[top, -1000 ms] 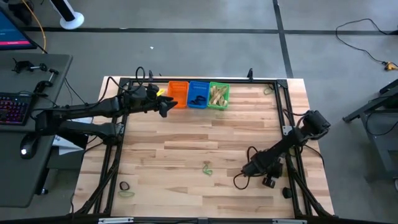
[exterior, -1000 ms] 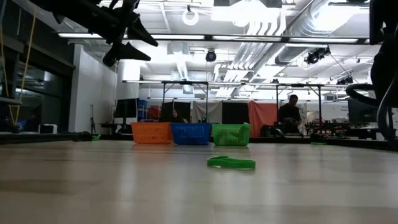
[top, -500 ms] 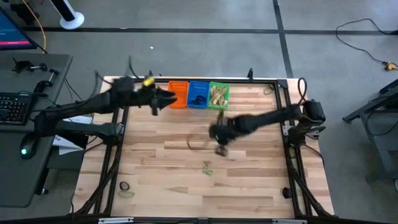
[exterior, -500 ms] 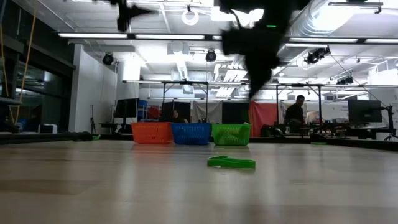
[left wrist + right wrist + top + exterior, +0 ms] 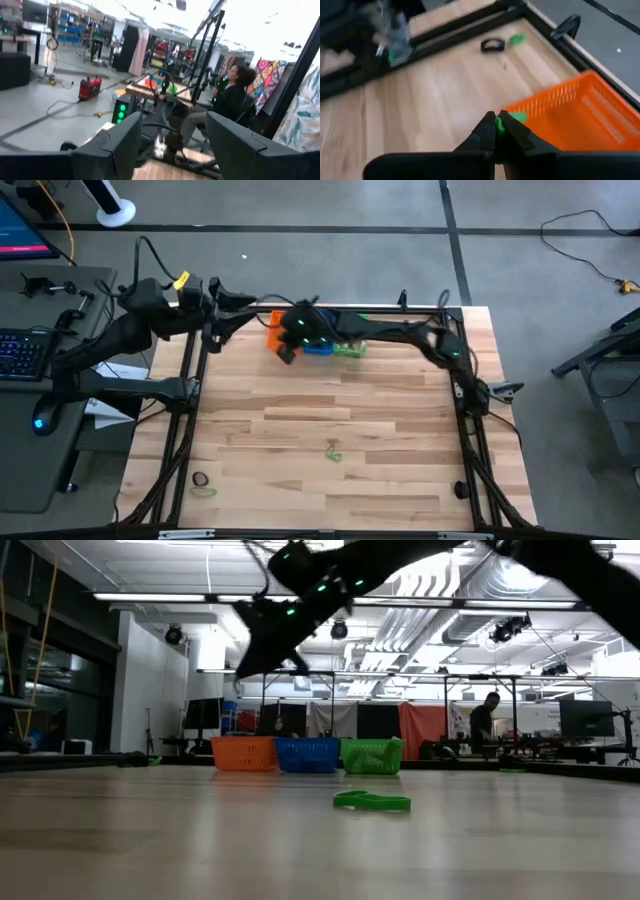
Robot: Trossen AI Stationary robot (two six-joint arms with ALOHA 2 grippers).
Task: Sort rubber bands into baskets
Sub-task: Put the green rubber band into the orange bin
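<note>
The right tool point(image 5: 496, 131), pinched together on a small green rubber band point(image 5: 498, 123), hangs beside the orange plastic basket point(image 5: 277, 332), so a release here risks missorting it or dropping it on the wooden counter point(image 5: 330, 410). The blue basket point(image 5: 318, 347) holds black bands; the green basket point(image 5: 350, 349) is mostly hidden. The left tool point(image 5: 213, 332) waits apart, empty, near the counter's far left corner.

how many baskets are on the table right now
3, in a row touching at the table's far edge: the orange basket on the left, the blue basket in the middle, the green basket on the right. From above the right arm covers much of them.
</note>
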